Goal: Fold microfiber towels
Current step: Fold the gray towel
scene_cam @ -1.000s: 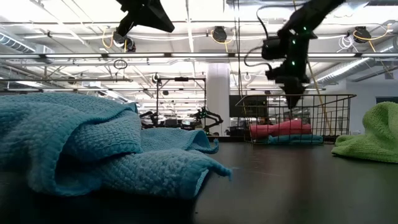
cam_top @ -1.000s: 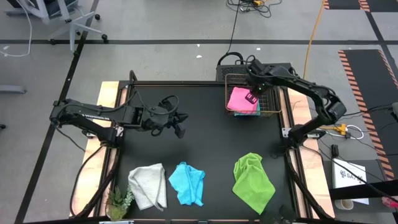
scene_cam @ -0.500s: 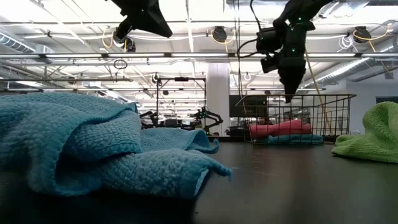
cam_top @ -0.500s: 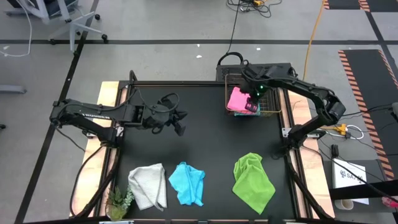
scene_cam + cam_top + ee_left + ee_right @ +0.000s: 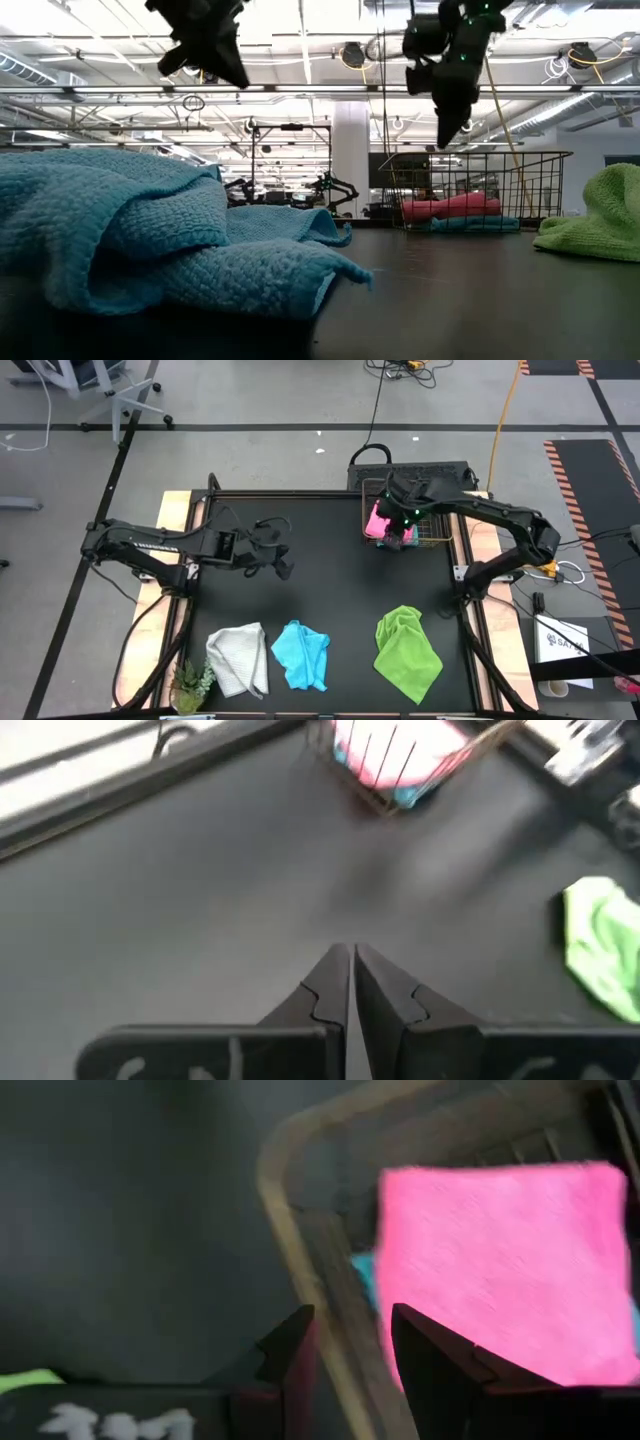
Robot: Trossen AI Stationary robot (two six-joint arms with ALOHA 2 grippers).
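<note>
A pink towel lies folded in a wire basket at the far right, on top of a light blue one. At the near edge lie three crumpled towels: white-grey, light blue and lime green. My right gripper is open and empty, raised over the basket's near rim, with the pink towel just beyond its fingers. My left gripper is shut and empty, held high over the table's middle left, as the left wrist view shows.
A small green plant stands at the near left corner, beside the white-grey towel. The black table top lies bare between the two arms. In the low view the light blue towel fills the foreground.
My right gripper has risen and gone from above the pink towel toward the table's left and near edges, to the basket's near rim. The pink towel has stayed in the basket. My left gripper has shifted a little toward the table's left edge.
</note>
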